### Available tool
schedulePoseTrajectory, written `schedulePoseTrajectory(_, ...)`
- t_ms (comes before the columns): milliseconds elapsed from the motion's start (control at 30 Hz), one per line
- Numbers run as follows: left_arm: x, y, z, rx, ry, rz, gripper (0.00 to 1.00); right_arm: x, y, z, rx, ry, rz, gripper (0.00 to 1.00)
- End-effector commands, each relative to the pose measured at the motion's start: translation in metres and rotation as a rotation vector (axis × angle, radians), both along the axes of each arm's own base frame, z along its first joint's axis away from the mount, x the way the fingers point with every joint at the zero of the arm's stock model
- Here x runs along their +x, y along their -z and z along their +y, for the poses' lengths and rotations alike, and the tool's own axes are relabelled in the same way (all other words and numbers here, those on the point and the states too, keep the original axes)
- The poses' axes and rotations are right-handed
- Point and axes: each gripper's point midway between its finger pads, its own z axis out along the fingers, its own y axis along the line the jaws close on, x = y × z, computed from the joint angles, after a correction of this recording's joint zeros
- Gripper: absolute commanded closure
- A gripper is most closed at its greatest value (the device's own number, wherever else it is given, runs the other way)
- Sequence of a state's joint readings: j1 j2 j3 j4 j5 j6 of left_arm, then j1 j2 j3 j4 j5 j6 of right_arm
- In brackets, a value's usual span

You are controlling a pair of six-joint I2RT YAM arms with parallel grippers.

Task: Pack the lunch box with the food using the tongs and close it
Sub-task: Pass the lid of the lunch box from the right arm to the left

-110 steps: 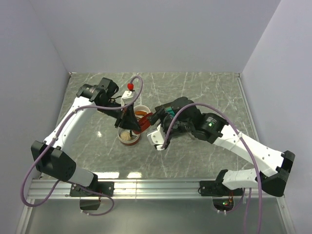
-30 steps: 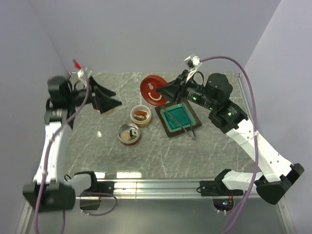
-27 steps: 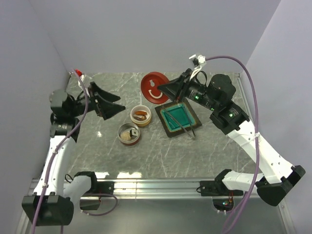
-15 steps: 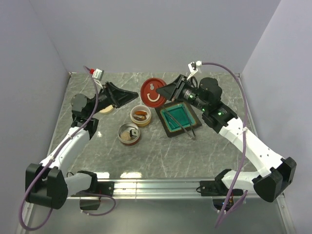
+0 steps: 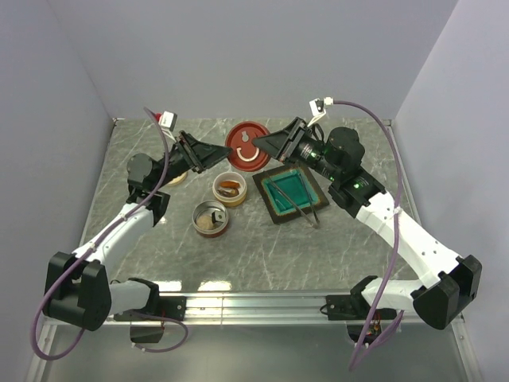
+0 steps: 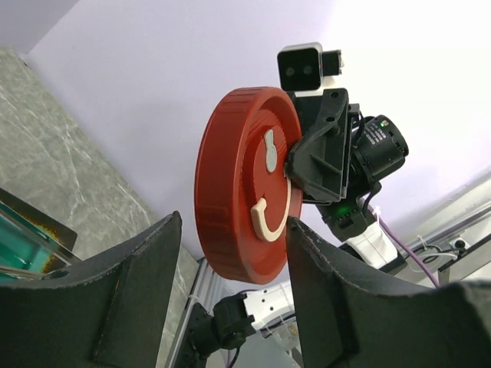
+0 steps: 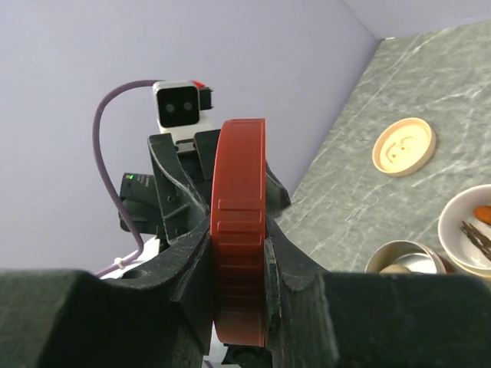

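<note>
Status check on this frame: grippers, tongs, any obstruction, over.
Right gripper shut on red lid, held off the table. Left gripper open, at the lid. Tongs lying on teal tray, ungripped.

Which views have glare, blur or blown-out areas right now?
Top external: sharp, evenly lit, with pale glare patches on the marble table near the front rail. Left wrist: red lid crisp, own fingers dark and soft, wall behind washed out. Right wrist: lid edge-on and sharp, foreground fingers blurred and underlit.
</note>
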State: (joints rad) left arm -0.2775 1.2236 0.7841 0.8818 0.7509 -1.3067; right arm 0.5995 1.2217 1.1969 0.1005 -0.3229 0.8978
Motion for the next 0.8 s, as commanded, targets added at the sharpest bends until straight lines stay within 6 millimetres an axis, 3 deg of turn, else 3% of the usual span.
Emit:
schedulePoseTrajectory(0, -0.015, -0.017, -0.006, -0.021, 0.029, -0.067, 0.38, -0.009, -0.025, 0.000, 0.074, -0.027, -0.064, 1.00)
schedulePoseTrajectory(233, -0.008, 0.001, -0.013, 0.008, 0.032, 0.006, 0.37, -0.012, -0.044, 0.000, 0.101, -0.038, -0.101, 1.00)
schedulePoseTrajectory(333, -0.005, -0.001, -0.014, 0.002, 0.029, 0.011, 0.37, -0.012, -0.041, 0.000, 0.098, -0.040, -0.101, 1.00)
schedulePoseTrajectory(400, -0.008, -0.016, -0.013, -0.025, 0.037, -0.042, 0.41, -0.013, -0.037, 0.000, 0.097, -0.040, -0.096, 1.00)
schedulePoseTrajectory(500, -0.012, -0.026, -0.019, -0.021, 0.079, -0.081, 0.53, -0.015, -0.031, 0.002, 0.096, -0.055, -0.093, 1.00)
schedulePoseTrajectory(600, -0.012, -0.028, -0.025, 0.036, 0.117, -0.127, 0.76, -0.018, -0.029, 0.003, 0.070, -0.082, -0.120, 1.00)
schedulePoseTrajectory(633, -0.012, -0.026, -0.026, 0.051, 0.127, -0.124, 0.87, -0.021, -0.029, 0.003, 0.055, -0.088, -0.143, 1.00)
schedulePoseTrajectory(667, -0.013, -0.029, -0.027, 0.064, 0.135, -0.146, 0.92, -0.022, -0.027, 0.002, 0.041, -0.093, -0.146, 1.00)
schedulePoseTrajectory(767, -0.019, -0.023, -0.029, 0.112, 0.170, -0.166, 0.99, -0.033, -0.022, -0.001, -0.039, -0.128, -0.218, 0.84)
